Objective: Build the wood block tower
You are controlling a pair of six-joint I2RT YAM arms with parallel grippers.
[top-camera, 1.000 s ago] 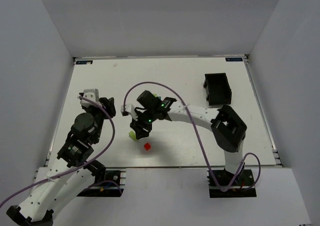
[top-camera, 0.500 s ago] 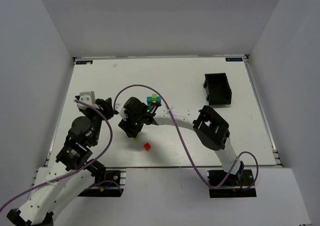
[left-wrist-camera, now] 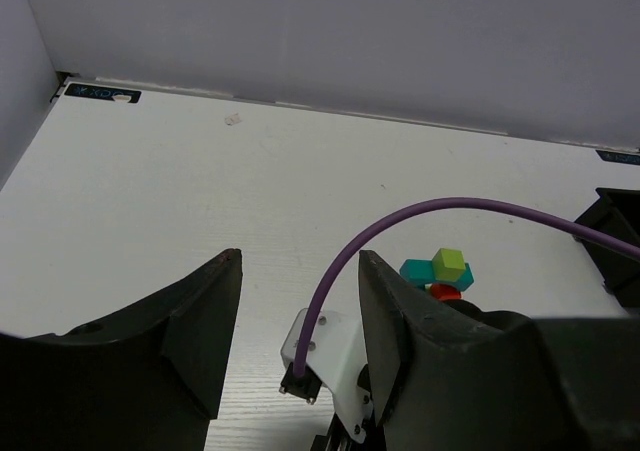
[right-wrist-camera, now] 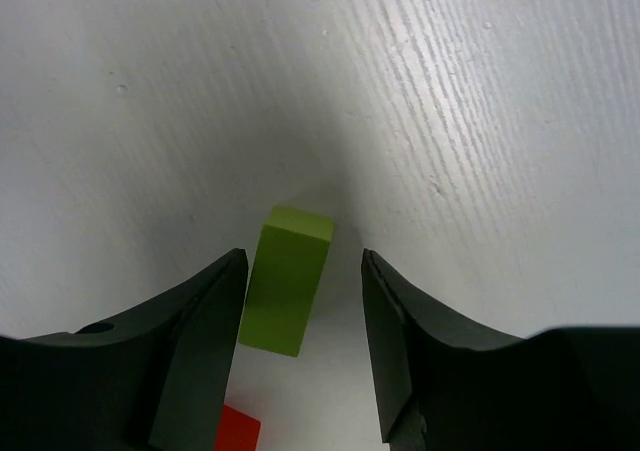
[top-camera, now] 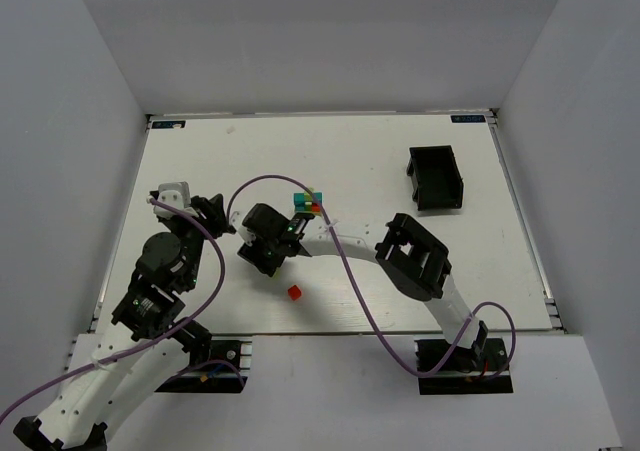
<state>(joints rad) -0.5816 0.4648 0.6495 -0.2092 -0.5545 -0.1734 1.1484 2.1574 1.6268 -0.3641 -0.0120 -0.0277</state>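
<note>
The wood block tower [top-camera: 309,202] stands mid-table: a teal bar [left-wrist-camera: 437,271] with a lime-green cube [left-wrist-camera: 449,262] on top and a red piece [left-wrist-camera: 443,291] under it. A long lime-green block [right-wrist-camera: 285,279] lies on the table between the open jaws of my right gripper [right-wrist-camera: 302,261], nearer the left finger and not pinched. In the top view my right gripper [top-camera: 262,256] hides this block. A loose red cube [top-camera: 294,292] lies just in front and also shows in the right wrist view [right-wrist-camera: 228,433]. My left gripper [left-wrist-camera: 298,261] is open and empty, left of the right wrist [top-camera: 215,216].
A black open-topped box [top-camera: 436,178] stands at the back right. The right arm's purple cable [left-wrist-camera: 400,221] arcs in front of the left gripper, and its white wrist bracket [left-wrist-camera: 330,356] sits close between the left fingers' line of sight. White walls enclose the table.
My right arm has folded leftward and its gripper has shifted left over the lime-green block, uncovering the tower. The left arm shifted slightly, then stayed still.
</note>
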